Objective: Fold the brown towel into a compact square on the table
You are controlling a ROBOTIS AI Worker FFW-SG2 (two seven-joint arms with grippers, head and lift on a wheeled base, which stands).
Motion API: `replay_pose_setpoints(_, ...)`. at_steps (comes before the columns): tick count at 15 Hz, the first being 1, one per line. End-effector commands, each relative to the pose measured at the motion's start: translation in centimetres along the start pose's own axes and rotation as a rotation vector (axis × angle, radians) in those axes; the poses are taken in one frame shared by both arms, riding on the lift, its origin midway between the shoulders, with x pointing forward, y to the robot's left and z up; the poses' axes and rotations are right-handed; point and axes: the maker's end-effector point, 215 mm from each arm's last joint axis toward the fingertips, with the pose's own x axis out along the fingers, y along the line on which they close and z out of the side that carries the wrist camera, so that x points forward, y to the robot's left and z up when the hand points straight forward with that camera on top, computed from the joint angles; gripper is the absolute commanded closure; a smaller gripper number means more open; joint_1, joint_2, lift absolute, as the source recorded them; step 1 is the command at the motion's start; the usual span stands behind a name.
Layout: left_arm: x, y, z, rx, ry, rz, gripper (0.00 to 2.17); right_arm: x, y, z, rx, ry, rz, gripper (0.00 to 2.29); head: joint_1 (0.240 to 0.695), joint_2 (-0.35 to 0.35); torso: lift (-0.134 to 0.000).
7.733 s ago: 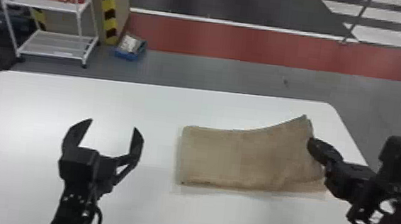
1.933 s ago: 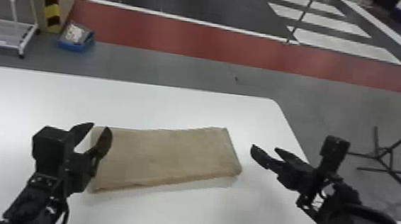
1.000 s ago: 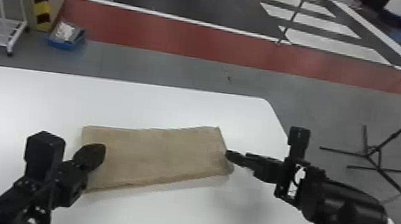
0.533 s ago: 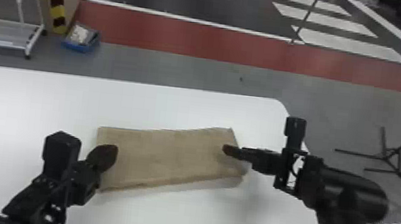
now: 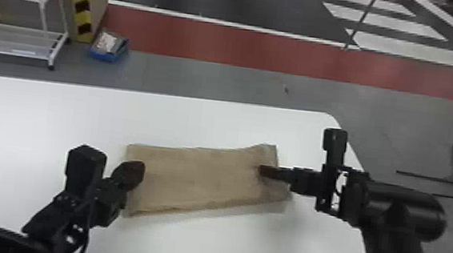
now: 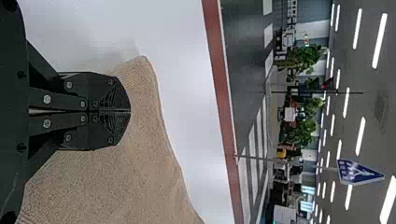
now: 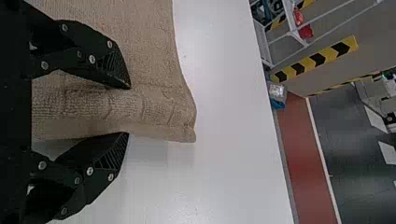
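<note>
Head view looked forward and down, sideways wrist views looked across from close, towel shared, mid-frame or left

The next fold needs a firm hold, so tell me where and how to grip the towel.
Best, I judge, at the right short end of the towel, coming in from the robot's right, one jaw inward of that end and one beyond it. The cloth there bulges into a ridge that the jaws could close across, and the right gripper is open there.
</note>
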Motion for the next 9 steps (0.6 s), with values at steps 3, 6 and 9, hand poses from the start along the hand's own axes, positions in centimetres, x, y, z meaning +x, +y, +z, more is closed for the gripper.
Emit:
replay_pose_setpoints(3,0.2,0.0,-0.6,0.01,0.018,-0.006,1.98,-0.8,2.4,1.7,0.005,-0.038,0.055,1.17,0.695,-0.206,-0.114)
replay_pose_setpoints(6,0.2,-0.1,-1.4,0.013,0.05,-0.007,1.98,-3.2,6.8,4.3,0.008,-0.065,0.141,1.18,0.695,-0.189,-0.114)
replay_pose_setpoints(9,0.5,-0.6,-1.1,0.014,0.048,-0.015,1.98,-5.8,12.5,5.3,0.016,-0.029,0.245,1.18,0.695,-0.166,-0.114)
